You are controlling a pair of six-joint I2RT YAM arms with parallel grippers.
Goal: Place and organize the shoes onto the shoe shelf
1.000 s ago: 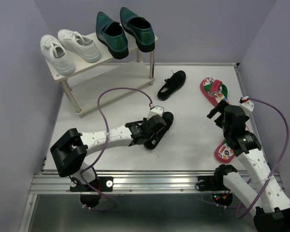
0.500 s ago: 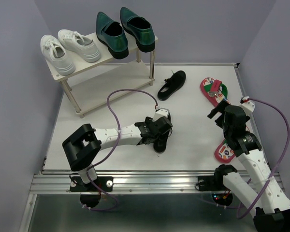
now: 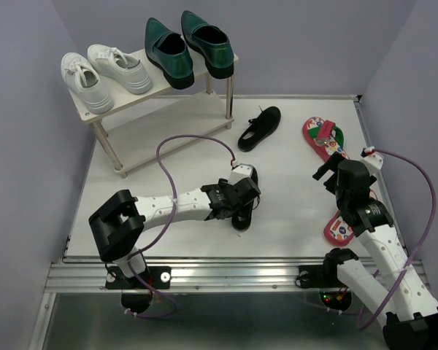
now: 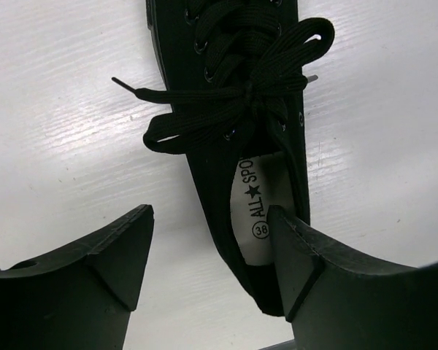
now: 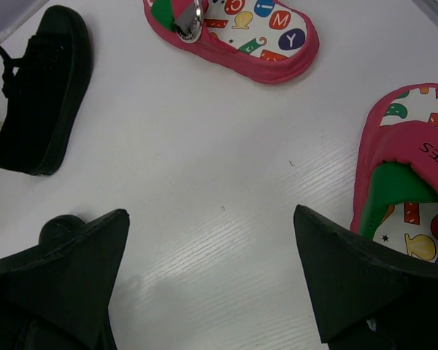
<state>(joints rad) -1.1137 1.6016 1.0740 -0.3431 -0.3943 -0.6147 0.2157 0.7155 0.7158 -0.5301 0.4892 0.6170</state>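
At the far left, the small two-tier shoe shelf of pale wood boards carries white lace-up sneakers. Beside them on the top board stand the glossy dark-green loafers, so this pair looks finished. In the last second the left arm has shifted its elbow and settled the left hand over the near black lace-up shoe, which lies on the white bench. This hand is wide open and holds nothing. One finger stands over the heel opening, the other outside the shoe, so I judge that closing comes next. The second black shoe lies nearer the shelf. At the right, the red flip-flops with colourful printed footbeds lie apart. The right hand, almost unmoved, hangs open and empty between them.
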